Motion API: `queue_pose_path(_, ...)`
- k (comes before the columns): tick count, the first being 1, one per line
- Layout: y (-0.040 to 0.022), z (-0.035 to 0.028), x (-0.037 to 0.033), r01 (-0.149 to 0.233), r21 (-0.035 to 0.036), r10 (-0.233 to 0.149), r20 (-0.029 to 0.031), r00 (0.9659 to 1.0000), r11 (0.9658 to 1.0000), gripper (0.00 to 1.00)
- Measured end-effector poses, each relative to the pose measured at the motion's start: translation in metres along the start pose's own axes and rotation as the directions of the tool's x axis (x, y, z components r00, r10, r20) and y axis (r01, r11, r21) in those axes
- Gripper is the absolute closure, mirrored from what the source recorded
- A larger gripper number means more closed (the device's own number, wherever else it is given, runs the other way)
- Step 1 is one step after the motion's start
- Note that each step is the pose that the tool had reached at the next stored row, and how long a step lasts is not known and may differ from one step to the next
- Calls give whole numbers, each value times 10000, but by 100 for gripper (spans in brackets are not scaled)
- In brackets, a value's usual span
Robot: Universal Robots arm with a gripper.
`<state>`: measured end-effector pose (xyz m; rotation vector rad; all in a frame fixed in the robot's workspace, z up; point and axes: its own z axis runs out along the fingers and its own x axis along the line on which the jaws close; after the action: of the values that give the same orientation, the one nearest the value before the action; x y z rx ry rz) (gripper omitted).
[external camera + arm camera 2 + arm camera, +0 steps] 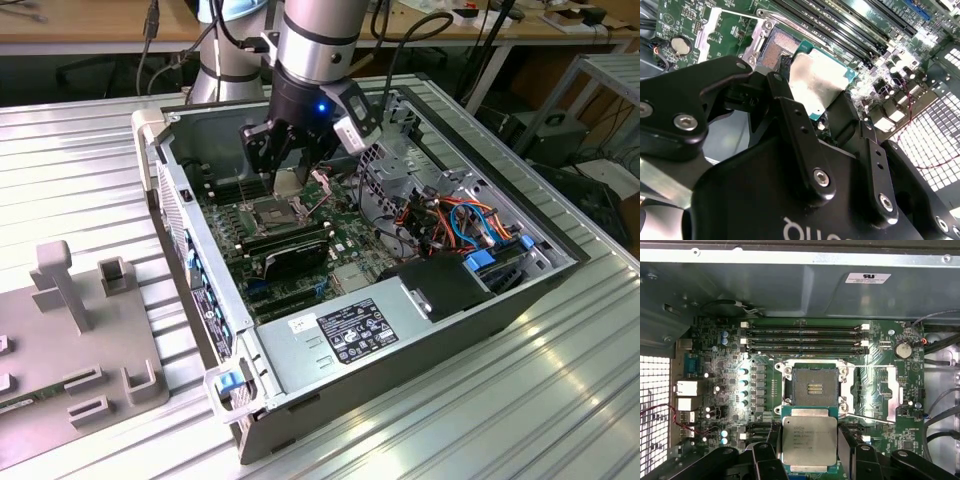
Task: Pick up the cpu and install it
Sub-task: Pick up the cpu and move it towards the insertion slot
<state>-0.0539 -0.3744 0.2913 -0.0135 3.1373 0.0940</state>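
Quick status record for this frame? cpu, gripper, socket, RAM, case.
cpu: gripped on two opposite edges, metal face visible, next to the socket in both wrist views, not seated
gripper: half open around cpu, lowered inside the case
socket: frame open, empty, dark centre exposed
memory sticks: seated in slots on the far side of the socket from the cpu
case: side open, lying on ribbed table

No legible text, faint print on cpu (809, 440), printed label (362, 330) on metal housing (290, 375)
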Motion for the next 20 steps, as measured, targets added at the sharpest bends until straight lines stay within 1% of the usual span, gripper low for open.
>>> queue_pose_path(7,-1,17,-56,0,-4,0,1,10000,10000,45)
queue_pose_path(12,3,38,-73,0,-4,0,1,10000,10000,45)
queue_pose_path(20,56,99,-88,0,-5,0,2,10000,10000,45)
